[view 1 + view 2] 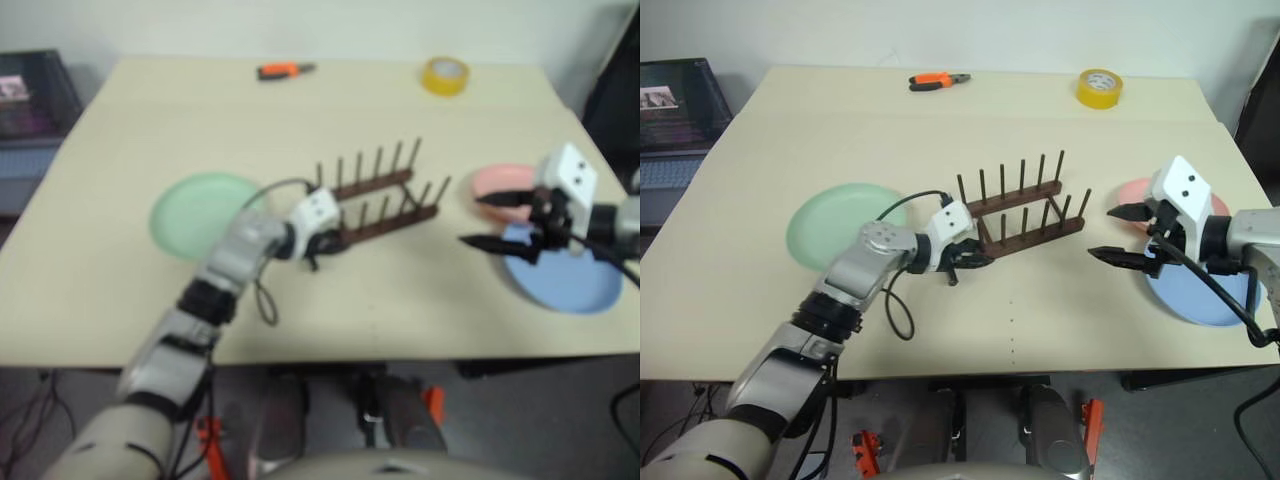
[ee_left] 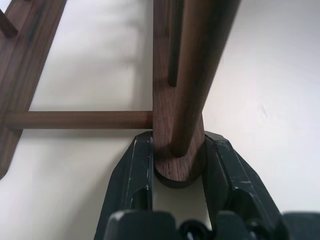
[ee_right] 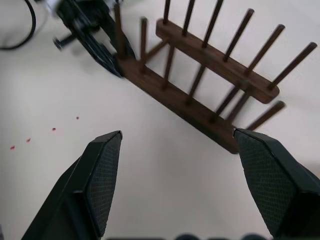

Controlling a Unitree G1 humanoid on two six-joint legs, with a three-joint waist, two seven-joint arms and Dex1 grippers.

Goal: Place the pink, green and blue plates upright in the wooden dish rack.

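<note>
Right eye view, from left to right: the green plate [image 1: 835, 232] lies flat at centre left, none of the plates racked yet. Just right of it, the left gripper [image 1: 970, 260] has its two fingers closed around the near end of the front rail of the wooden dish rack [image 1: 1025, 212], which stands empty in mid-frame. The left wrist view confirms the rail end pinched between both pads. This looks like steadying or repositioning the rack. To do it well, I would keep the pinch low on the rail, slide rather than lift, and avoid twisting so the pegs stay upright. At the right of the frame, the right gripper [image 1: 1121, 234] hovers with jaws spread wide and empty, just left of the pink plate [image 1: 1137, 193] and the blue plate [image 1: 1205, 296].
</note>
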